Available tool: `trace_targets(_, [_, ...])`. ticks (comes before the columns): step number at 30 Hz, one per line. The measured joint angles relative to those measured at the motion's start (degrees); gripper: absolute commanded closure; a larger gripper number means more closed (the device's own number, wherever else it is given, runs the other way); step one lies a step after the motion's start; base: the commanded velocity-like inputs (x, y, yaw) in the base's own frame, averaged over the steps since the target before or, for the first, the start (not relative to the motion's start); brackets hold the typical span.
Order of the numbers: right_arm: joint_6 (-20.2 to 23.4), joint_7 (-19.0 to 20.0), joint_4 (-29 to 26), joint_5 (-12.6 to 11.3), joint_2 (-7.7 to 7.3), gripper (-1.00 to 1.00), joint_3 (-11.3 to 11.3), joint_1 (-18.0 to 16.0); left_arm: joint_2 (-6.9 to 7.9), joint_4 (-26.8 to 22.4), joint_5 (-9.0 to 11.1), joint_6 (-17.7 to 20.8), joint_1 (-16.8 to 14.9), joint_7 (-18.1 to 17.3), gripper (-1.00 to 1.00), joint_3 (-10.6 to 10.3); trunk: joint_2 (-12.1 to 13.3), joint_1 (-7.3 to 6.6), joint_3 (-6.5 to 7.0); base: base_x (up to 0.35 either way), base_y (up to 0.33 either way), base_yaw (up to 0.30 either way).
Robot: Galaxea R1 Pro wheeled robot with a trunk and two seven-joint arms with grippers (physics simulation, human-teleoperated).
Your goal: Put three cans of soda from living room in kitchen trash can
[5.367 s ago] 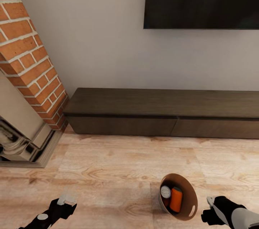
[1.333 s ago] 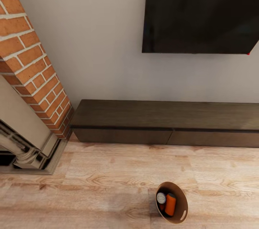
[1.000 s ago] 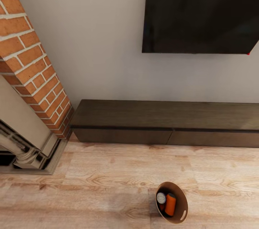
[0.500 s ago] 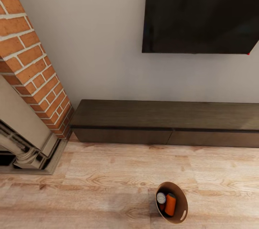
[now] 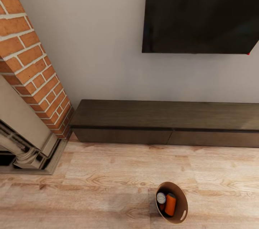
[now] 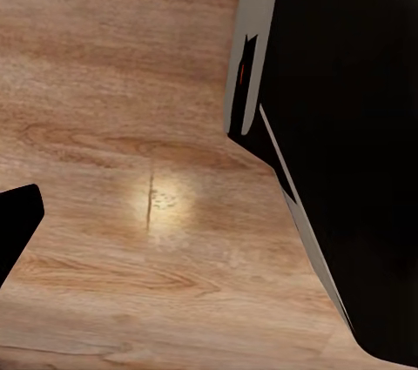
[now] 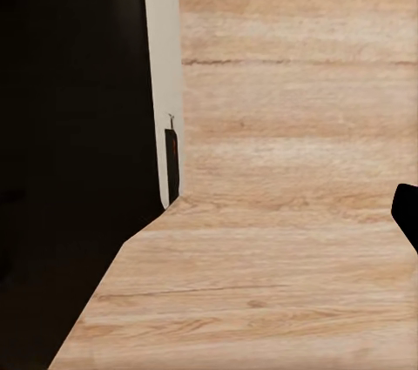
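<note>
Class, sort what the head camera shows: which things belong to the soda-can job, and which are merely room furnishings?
Part of the job:
- trash can
- orange can inside it
- silver-topped can inside it

Just furnishings:
- brick fireplace
- low dark cabinet
- wall-mounted TV
- wood floor

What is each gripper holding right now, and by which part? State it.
That cannot be told. The small round grey bin with the wood-brown inside stands on the pale wood floor with nothing gripping it.

Head view high, angled down at wall — wrist views close over shared floor (image 5: pixel 108 182) (wood).
</note>
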Motion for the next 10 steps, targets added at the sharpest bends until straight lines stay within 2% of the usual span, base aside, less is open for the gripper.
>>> trace_targets(10, [0.0, 0.0, 0.0, 0.1, -0.02, -1.0, 0.0, 0.0, 0.0, 0.0, -0.1, 0.0, 0.0, 0.0, -1.0, 0.0, 0.0, 0.0, 0.0, 0.0, 0.0, 0.0])
